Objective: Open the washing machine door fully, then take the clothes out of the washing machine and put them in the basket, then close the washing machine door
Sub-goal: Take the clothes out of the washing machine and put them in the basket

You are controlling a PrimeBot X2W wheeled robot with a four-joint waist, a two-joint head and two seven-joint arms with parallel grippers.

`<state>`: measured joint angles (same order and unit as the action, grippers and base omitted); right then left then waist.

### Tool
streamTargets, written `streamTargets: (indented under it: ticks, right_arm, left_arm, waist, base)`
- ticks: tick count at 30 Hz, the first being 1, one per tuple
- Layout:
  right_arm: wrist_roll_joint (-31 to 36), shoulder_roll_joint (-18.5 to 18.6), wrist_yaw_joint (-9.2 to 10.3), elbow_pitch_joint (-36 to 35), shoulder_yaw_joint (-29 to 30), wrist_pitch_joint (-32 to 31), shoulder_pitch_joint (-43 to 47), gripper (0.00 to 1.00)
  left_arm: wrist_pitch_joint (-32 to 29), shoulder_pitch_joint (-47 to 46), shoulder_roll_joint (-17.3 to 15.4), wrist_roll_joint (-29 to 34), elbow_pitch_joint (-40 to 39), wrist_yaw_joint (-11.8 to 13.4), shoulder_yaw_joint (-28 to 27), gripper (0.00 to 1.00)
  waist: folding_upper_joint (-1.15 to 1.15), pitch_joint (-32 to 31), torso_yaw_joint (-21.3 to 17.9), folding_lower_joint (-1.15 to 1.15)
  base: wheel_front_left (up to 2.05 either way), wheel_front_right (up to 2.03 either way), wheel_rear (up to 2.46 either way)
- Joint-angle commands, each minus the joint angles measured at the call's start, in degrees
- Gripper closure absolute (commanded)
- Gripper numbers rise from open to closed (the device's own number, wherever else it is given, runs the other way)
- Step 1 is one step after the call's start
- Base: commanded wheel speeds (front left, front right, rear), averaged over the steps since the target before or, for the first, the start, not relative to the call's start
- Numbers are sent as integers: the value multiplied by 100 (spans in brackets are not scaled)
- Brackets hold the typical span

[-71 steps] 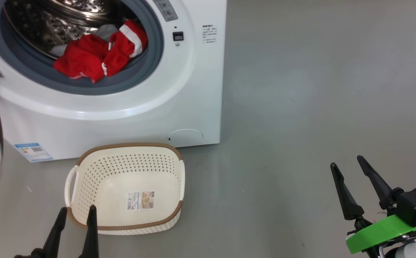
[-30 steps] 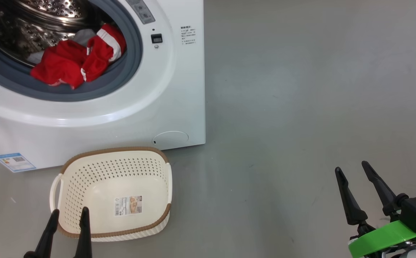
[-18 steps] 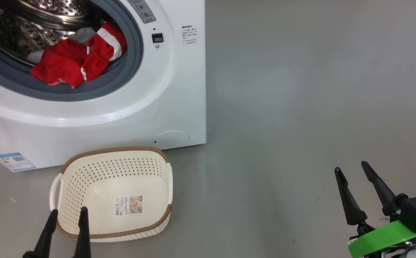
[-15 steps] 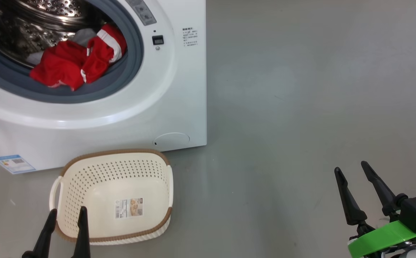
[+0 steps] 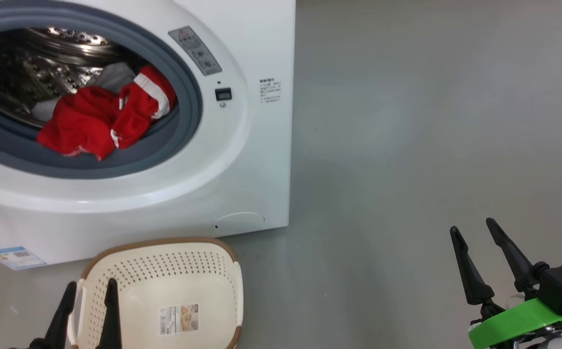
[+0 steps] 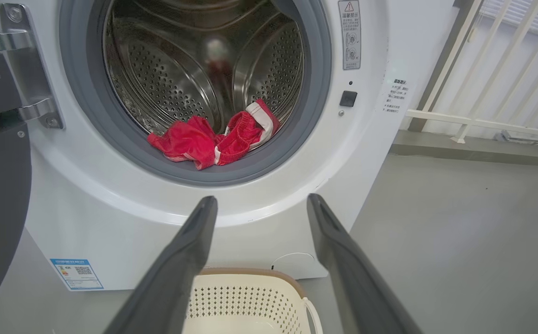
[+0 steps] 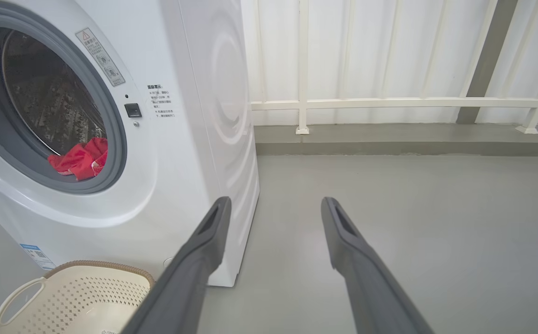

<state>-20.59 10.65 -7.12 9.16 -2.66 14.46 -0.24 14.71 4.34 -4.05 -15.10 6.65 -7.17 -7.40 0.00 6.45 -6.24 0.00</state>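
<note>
Clothes (image 5: 92, 127) lie inside the washing machine (image 5: 242, 160), basket (image 5: 164, 265) below.

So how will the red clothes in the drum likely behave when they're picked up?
Probably floppy: the clothes lie crumpled in folds, so they should drape from a pinch. Likely light, being small and thin. They may drag on the grey gasket, which one edge overhangs, and the bunched pieces might not come out together.
</note>
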Motion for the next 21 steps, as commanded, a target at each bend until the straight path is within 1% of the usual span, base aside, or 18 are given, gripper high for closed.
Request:
streamTargets:
  ticks: [1,7,21]
  right_arm:
    - [46,86,-36,-145,-121,54,-106,0]
    - [37,88,-36,-134,-141,54,-96,0]
    - [33,95,-36,-137,-173,54,-105,0]
  left_arm:
    - [29,-221,-45,31,-117,-32,-168,0]
    - [29,-206,-49,71,-132,-32,-143,0]
    - [29,-220,-24,85,-105,-32,-177,0]
  waist:
    - [0,-3,3,0]
    - [0,-20,26,0]
    - [0,-6,52,0]
  base:
    - [115,-115,0]
    - [67,-67,0]
    - [2,-2,0]
